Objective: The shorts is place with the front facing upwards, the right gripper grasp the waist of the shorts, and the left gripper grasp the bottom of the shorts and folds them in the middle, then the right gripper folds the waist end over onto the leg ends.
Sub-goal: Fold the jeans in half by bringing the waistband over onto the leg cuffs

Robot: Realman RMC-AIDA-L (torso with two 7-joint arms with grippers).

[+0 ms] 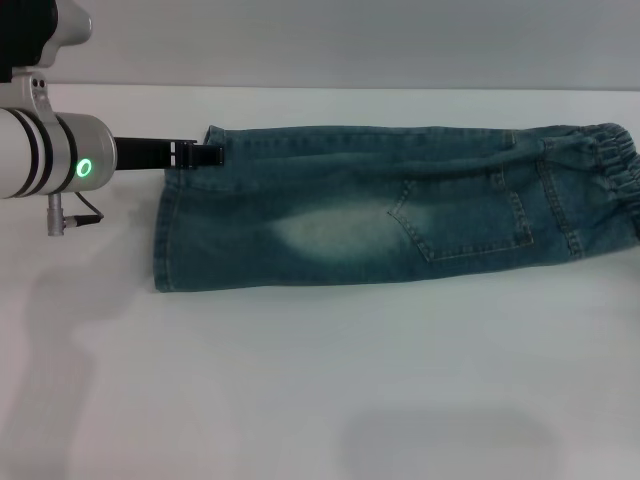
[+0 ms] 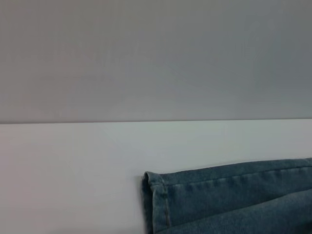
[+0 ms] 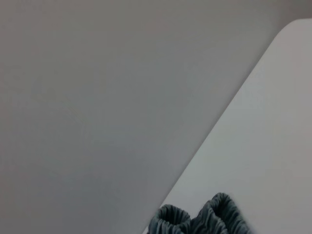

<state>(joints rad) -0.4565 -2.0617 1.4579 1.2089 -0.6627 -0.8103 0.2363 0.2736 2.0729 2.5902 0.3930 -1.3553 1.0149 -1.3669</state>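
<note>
**Shorts folded lengthwise, left claw at the far hem corner**

The shorts (image 1: 400, 205) lie flat on the white surface (image 1: 320, 400), already folded along their length into one long band running left to right. The leg ends (image 1: 165, 235) point to the robot's left and the waist (image 1: 615, 180) to its right, where the ruffled band runs up to the picture's edge. One pale faded patch and a stitched pocket face up.

The left claw (image 1: 208, 154) reaches in level from the left on its white-silver arm, its black tip meeting the far corner of the bottom hem. Whether its prongs are apart or pinching the denim cannot be told.

The left wrist view shows only that hem corner (image 2: 156, 195) lying on the surface, with none of the claw itself. The right claw appears in no view; its wrist camera catches just a puckered piece of the waistband (image 3: 204, 220), cut off by the frame.
</note>
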